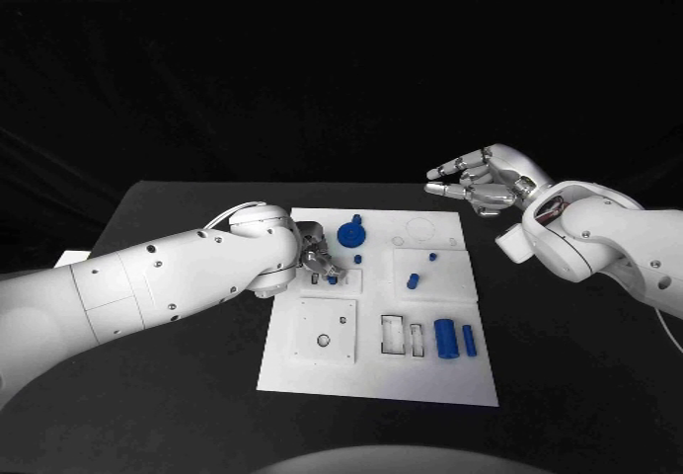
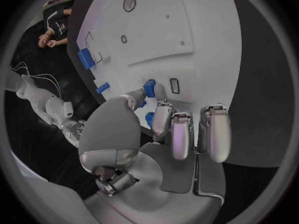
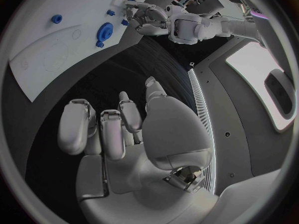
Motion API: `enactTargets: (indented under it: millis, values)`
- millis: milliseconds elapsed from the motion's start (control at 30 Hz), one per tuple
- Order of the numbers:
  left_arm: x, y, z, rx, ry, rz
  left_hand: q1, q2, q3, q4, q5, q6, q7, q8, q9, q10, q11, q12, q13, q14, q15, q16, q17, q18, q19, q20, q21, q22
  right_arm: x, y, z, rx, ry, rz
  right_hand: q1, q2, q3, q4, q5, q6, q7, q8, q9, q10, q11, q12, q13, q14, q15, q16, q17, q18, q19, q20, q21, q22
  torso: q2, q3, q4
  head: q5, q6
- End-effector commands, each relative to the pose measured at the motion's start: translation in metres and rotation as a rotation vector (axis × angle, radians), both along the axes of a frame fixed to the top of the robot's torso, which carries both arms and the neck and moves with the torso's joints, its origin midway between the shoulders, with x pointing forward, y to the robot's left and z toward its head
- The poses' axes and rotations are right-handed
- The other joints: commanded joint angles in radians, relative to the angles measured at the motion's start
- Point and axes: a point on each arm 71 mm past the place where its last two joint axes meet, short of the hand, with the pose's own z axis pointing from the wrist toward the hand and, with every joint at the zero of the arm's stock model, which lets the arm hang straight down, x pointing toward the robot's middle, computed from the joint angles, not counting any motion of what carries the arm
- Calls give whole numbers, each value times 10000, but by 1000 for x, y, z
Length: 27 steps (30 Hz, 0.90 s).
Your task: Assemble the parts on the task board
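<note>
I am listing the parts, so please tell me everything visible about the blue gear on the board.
The gear is a blue, plastic-looking toothed disc with a small raised knob near its rim. It lies flat at the far end of the white board, just beyond the left hand. Whether the hand touches it cannot be told.

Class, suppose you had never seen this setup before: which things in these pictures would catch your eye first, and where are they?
The white task board lies in the middle of the black table, dotted with small blue parts, among them a blue gear near its far edge. The left hand is down on the board, pinching a small blue part. The right hand hangs empty beyond the board's far right corner.
</note>
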Motion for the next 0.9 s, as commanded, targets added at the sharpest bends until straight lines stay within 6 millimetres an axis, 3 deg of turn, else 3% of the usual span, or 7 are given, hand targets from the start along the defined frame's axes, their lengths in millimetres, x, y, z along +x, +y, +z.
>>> enactTargets:
  millis: [33, 400, 700, 800, 900]
  values:
    - [-2, 1, -3, 123, 230, -68, -159, 26, -462, 102, -7, 108, 12, 6, 20, 94, 3, 71, 34, 1073, -65, 30, 2631, -65, 651, -66, 39, 1456, 0, 1, -1, -29, 71, 145, -116, -2, -41, -1, 24, 11, -33, 55, 15, -66, 1, -63, 171, 694, -11, -51, 1163, 134, -80, -23, -35, -9, -6, -3, 5, -10, -1]
    - [-1, 5, -1, -106, 62, 185, -684, 756, -3773, 169, -36, 156, -41, 85, 103, 148, -38, 104, 100, 1073, -107, 30, 2631, -82, 682, -107, 80, 1564, 0, 1, -1, -35, 70, 130, -136, -1, -63, 6, 4, 5, -31, 53, 14, -88, 3, -96, 147, 681, -11, -87, 1118, 146, -102, -22, -74, -72, 1, -11, -1, -21, 11]
    - [-1, 13, 12, -1322, 495, 771, -589, 757, -4475, 166, -15, -92, 36, 32, 110, -79, 22, -188, -232, 1073, -65, 30, 2631, -25, 591, -82, -89, 1306, 1, 0, -2, -41, 80, 99, -148, 1, -77, 11, -10, 4, -30, 52, 13, -94, 4, -103, 141, 675, -10, -106, 1095, 151, -114, -22, -95, -104, -8, 2, -9, -44, 50]
    - [-1, 19, 18, -1767, 1061, 858, -322, 757, -4607, 159, -9, -442, 179, -192, -10, -328, 140, -458, -538, 1073, 22, 30, 2631, 28, 494, -12, -260, 1050, 1, -1, -4, -35, 104, 84, -148, 1, -77, 11, -10, 4, -30, 52, 13, -94, 4, -103, 141, 675, -10, -106, 1095, 151, -114, -22, -95, -104, -5, -2, 4, -107, 67]
    - [4, 26, 28, -1923, 1528, 796, 118, 876, -4570, 162, -32, -1029, 447, -711, -356, -689, 362, -844, -983, 1073, 196, 30, 2631, 62, 423, 123, -383, 877, 2, -2, -5, -32, 134, 62, -148, 1, -77, 11, -10, 4, -30, 52, 13, -94, 4, -103, 141, 675, -10, -106, 1095, 151, -114, -22, -95, -104, -1, -12, 25, -127, 90]
